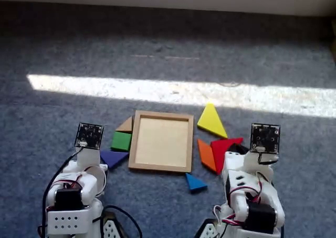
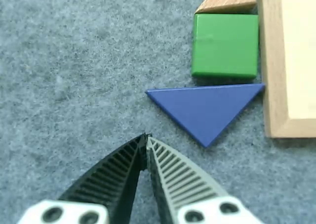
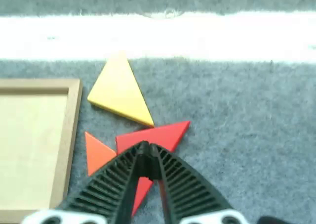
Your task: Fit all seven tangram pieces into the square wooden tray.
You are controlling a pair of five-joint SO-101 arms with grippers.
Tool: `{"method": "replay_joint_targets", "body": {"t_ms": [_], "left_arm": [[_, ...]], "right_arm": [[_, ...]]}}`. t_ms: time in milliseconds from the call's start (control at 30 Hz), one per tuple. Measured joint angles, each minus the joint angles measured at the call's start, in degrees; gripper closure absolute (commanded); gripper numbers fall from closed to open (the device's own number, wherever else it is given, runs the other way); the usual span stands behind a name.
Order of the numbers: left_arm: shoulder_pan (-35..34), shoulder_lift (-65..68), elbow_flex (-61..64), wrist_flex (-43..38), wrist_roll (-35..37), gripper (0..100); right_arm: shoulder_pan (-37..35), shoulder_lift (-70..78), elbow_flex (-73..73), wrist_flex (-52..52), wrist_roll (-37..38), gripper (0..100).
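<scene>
The left tool (image 2: 146, 141), pinched closed, sits near the dark blue triangle (image 2: 205, 110), and the right tool (image 3: 148, 152), likewise closed, hangs over the red triangle (image 3: 160, 134).

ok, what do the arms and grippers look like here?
Left arm and right arm: white shells, black servos, red and black wiring looped outside, a square black camera board at each wrist. Left gripper: one black ribbed finger, one pale grey. Right gripper: both ribbed fingers dark, tapering to a point.
</scene>
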Motion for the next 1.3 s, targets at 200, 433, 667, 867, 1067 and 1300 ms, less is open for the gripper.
{"method": "replay_joint_targets", "body": {"t_ms": [200, 433, 667, 867, 1067, 1300], "left_arm": [[0.0, 0.0, 0.0, 0.0, 0.0, 99], [0.0, 0.0, 0.0, 0.0, 0.0, 99], [0.0, 0.0, 0.0, 0.0, 0.0, 99], [0.0, 0.0, 0.0, 0.0, 0.0, 99], [0.0, 0.0, 0.0, 0.0, 0.0, 99], [0.0, 0.0, 0.0, 0.0, 0.0, 99]], "right_arm": [[0.0, 8.4, -15.2, 0.0, -1.7, 99.1], [-4.4, 38.3, -30.2, 0.0, -1.8, 98.5], [-11.0, 63.6, -38.4, -5.3, 4.5, 93.0], [-16.5, 80.4, -44.7, -7.2, 4.8, 71.1], [-17.9, 94.2, -53.0, -7.6, 5.3, 69.4], [-18.1, 109.5, -61.2, -7.7, 5.3, 69.4]]}}
